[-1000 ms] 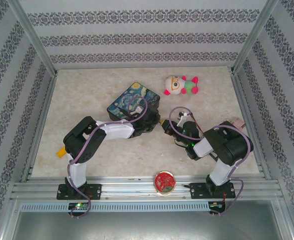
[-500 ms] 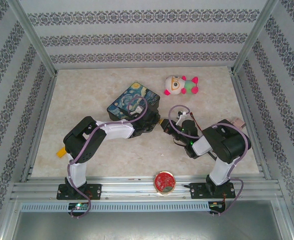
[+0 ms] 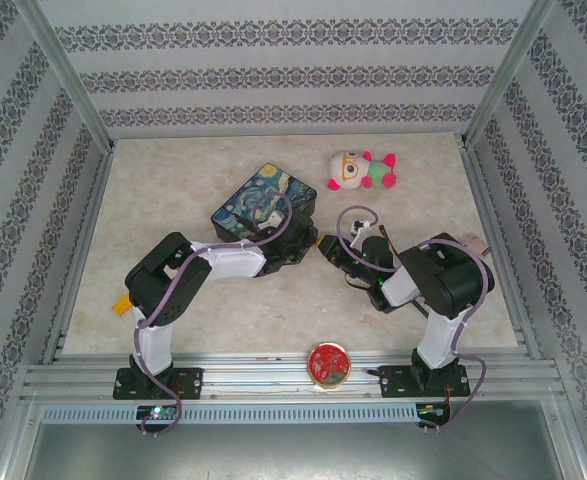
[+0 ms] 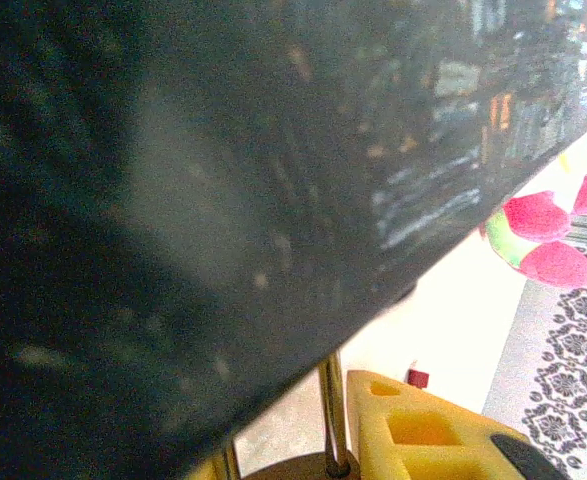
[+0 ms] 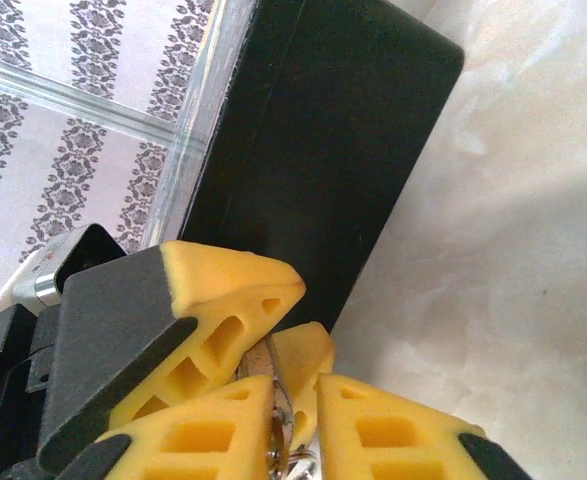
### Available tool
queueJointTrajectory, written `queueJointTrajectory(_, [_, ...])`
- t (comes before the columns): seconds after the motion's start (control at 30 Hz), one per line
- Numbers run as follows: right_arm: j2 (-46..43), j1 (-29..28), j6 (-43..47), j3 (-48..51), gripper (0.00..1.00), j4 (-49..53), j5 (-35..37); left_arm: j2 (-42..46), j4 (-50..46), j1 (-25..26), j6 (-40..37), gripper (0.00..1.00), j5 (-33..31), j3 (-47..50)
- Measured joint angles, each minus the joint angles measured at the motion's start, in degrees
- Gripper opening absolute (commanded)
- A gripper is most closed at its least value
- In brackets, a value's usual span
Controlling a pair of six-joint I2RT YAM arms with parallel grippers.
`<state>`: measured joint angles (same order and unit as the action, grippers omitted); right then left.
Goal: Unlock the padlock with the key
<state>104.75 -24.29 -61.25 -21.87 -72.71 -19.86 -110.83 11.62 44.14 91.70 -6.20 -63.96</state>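
left fingers (image 4: 423,432): clamped around padlock (image 4: 330,415)
right fingers (image 5: 393,432): letting go of key (image 5: 273,400)
risk: key tip skids off padlock if misaligned; keyhole hidden

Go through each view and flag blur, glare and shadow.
Top external: evenly lit and sharp, soft shadows under the arms. Left wrist: the painted tin sits too close, a dark blur with smeared reflections. Right wrist: the marble table glares bright, while the tin's black side is sharp.
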Motion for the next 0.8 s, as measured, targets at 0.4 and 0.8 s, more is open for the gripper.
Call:
queueJointTrajectory(0.4, [-4.9,3.2,0.1,5.8,0.33,1.8,-2.1,1.4,1.4,0.2,-1.1,0.24,0.6,2.3])
queueJointTrajectory(0.8, [-20.9,3.8,6.0,5.6,0.34,22.5,-8.1,1.4,1.3,0.2,-5.3,0.25,1.1,2.8])
